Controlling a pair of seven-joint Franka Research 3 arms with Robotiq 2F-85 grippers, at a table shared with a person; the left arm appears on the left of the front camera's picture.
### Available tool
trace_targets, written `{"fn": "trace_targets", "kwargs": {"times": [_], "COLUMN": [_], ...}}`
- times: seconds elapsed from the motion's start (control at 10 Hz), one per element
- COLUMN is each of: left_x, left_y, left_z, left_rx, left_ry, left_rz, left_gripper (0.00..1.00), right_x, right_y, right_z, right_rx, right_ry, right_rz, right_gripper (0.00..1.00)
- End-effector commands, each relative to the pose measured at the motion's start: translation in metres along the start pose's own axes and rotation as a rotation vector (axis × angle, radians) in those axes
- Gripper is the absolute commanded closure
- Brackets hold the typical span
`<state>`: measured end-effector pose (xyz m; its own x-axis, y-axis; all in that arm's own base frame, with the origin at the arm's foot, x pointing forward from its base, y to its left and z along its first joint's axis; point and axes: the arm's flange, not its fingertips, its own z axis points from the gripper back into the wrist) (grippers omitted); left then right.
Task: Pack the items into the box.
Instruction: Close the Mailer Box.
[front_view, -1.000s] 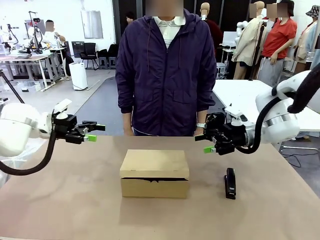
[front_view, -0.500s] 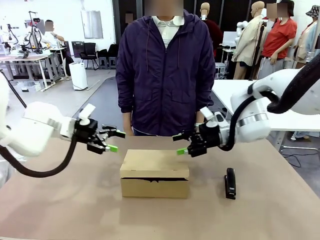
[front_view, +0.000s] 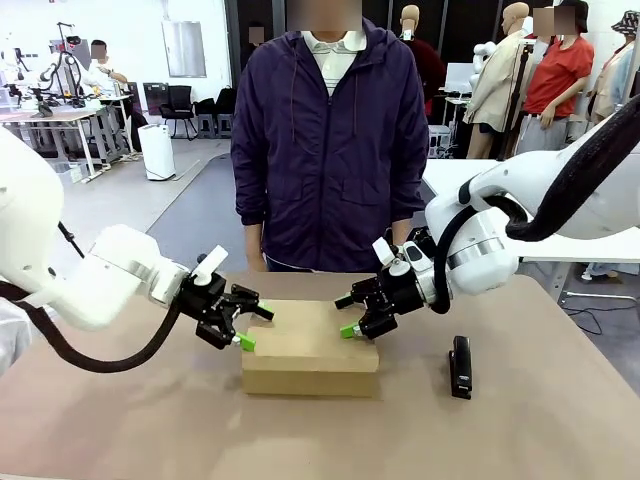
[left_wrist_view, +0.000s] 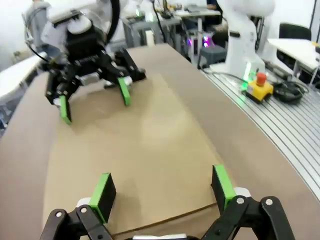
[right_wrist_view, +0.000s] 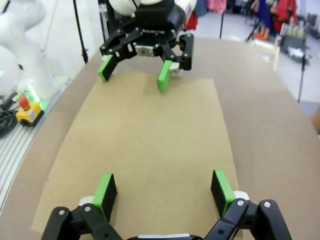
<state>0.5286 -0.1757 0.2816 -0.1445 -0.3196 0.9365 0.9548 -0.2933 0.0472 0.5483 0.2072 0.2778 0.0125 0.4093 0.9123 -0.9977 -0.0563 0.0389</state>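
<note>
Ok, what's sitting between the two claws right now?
Just the bare closed lid of the box; the right wrist view shows nothing lying on it between the right claw and left claw.

This was a robotics lab set in a large open hall. The brown worktable (front_view: 120, 420) stood on a ribbed metal base carrying a red emergency-stop button (left_wrist_view: 260, 80) on a yellow housing (the usual fitting for robot cells). At ten o'clock, beyond the table, a seated person (front_view: 100, 70) worked at benches (front_view: 60, 115) crowded with equipment, beside office chairs (front_view: 180, 105) and a white floor-standing unit (front_view: 157, 150). A white table (front_view: 480, 190) stood at two o'clock.
</note>
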Motion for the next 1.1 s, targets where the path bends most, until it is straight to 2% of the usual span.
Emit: {"fn": "trace_targets", "kwargs": {"times": [0.0, 0.3, 0.4, 0.5, 0.7, 0.8, 0.9, 1.0], "left_x": [-0.005, -0.001, 0.014, 0.031, 0.058, 0.067, 0.071, 0.071], "left_y": [0.004, 0.008, 0.008, 0.008, 0.002, -0.002, -0.006, -0.009], "left_z": [-0.002, 0.01, 0.029, 0.055, 0.106, 0.136, 0.161, 0.183], "left_rx": [-0.045, -0.006, 0.008, 0.075, 0.026, 0.056, 0.125, 0.1], "left_ry": [0.104, 0.098, 0.017, -0.041, -0.17, -0.226, -0.235, -0.213], "left_rz": [0.037, 0.038, 0.032, 0.102, 0.446, 0.585, 0.707, 0.851], "left_gripper": [0.0, 0.0, 0.0, 0.0, 0.0, 0.0, 0.0, 0.0], "right_x": [-0.007, -0.002, 0.006, 0.015, 0.032, 0.035, 0.035, 0.031], "right_y": [0.003, 0.0, 0.0, 0.0, 0.004, 0.006, 0.007, 0.007], "right_z": [-0.006, 0.0, 0.013, 0.032, 0.08, 0.11, 0.136, 0.162], "right_rx": [0.016, 0.027, 0.02, 0.025, 0.104, 0.13, 0.162, 0.17], "right_ry": [0.11, 0.053, 0.011, -0.064, -0.214, -0.258, -0.274, -0.273], "right_rz": [-0.048, -0.05, -0.083, -0.199, -0.42, -0.577, -0.697, -0.812], "right_gripper": [0.0, 0.0, 0.0, 0.0, 0.0, 0.0, 0.0, 0.0]}}
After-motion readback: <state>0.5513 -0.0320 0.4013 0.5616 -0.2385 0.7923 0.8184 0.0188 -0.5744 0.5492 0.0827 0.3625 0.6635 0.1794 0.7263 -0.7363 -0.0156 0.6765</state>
